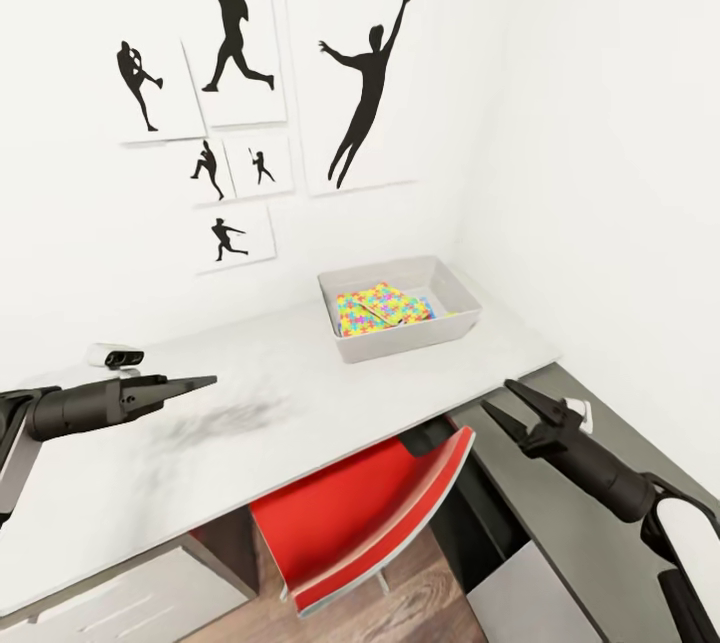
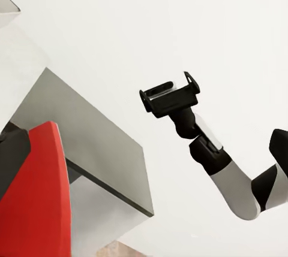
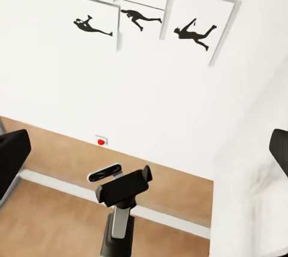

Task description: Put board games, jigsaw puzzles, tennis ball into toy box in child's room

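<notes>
The toy box [image 1: 452,321], a pale grey bin, stands at the table's far right corner near the wall. Colourful jigsaw puzzle boxes [image 1: 375,308] lie inside it. No board game or tennis ball shows in any view. My left gripper [image 1: 205,384] hovers empty over the table's left part, well left of the box; the right wrist view shows this left gripper [image 3: 124,184] end-on with its fingers spread. My right gripper [image 1: 518,403] hangs open and empty just off the table's front right edge, and the left wrist view also shows that right gripper [image 2: 170,92] open.
A red chair [image 1: 370,513] is tucked under the white table [image 1: 300,393]. The small white device [image 1: 115,355] at the left is the camera on my left arm's wrist. Baseball silhouette posters [image 1: 235,33] hang on the wall. A dark grey surface [image 1: 590,543] runs along the right wall.
</notes>
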Controlling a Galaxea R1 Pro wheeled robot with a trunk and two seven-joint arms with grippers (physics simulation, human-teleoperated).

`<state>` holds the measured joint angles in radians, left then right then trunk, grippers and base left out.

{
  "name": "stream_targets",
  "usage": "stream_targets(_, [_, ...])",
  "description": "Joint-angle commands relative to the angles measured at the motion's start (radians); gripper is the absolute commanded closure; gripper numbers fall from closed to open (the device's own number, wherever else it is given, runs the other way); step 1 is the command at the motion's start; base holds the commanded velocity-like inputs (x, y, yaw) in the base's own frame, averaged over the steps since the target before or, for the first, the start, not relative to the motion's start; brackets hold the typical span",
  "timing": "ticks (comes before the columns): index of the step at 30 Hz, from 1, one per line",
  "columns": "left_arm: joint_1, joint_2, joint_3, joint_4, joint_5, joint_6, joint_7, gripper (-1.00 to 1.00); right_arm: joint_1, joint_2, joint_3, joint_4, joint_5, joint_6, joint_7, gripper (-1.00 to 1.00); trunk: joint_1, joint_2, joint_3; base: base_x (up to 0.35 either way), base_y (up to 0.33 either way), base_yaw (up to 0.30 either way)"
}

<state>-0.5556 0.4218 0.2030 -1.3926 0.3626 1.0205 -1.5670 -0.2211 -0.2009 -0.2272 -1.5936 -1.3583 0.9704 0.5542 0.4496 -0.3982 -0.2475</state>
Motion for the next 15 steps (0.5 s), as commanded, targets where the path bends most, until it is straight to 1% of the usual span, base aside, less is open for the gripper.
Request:
stream_targets(1, [0.001,0.0,0.0,-0.002,-0.001,0.012,-0.004,-1.0,0.001,-0.001,-0.002,0.001,0.004,0.003,0.01,-1.0,0.0,-0.002,0.0,-0.052,0.0,0.0])
stream_targets(5, [0.004,0.005,0.003,-0.008,0.0,0.017,-0.004,-1.0,0.012,-0.005,-0.002,0.001,0.004,0.001,0.024,-1.0,0.0,-0.002,0.006,-0.026,0.0,0.0])
stream_targets(8, [0.015,0.026,0.01,-0.009,0.001,0.016,-0.004,-1.0,0.026,-0.001,-0.002,0.001,0.005,0.0,0.036,-1.0,0.0,-0.002,0.011,-0.008,0.0,0.0])
stream_targets(10, [0.029,0.032,0.012,-0.004,0.001,0.014,-0.004,-1.0,0.03,0.0,-0.002,0.001,0.005,-0.001,0.039,-1.0,0.0,-0.002,0.015,-0.004,0.0,0.0])
stream_targets(15, [0.046,0.033,0.01,-0.012,0.002,0.011,-0.004,-1.0,0.035,-0.005,-0.003,0.0,0.005,-0.001,0.05,-1.0,0.0,-0.002,0.022,-0.002,0.0,0.034])
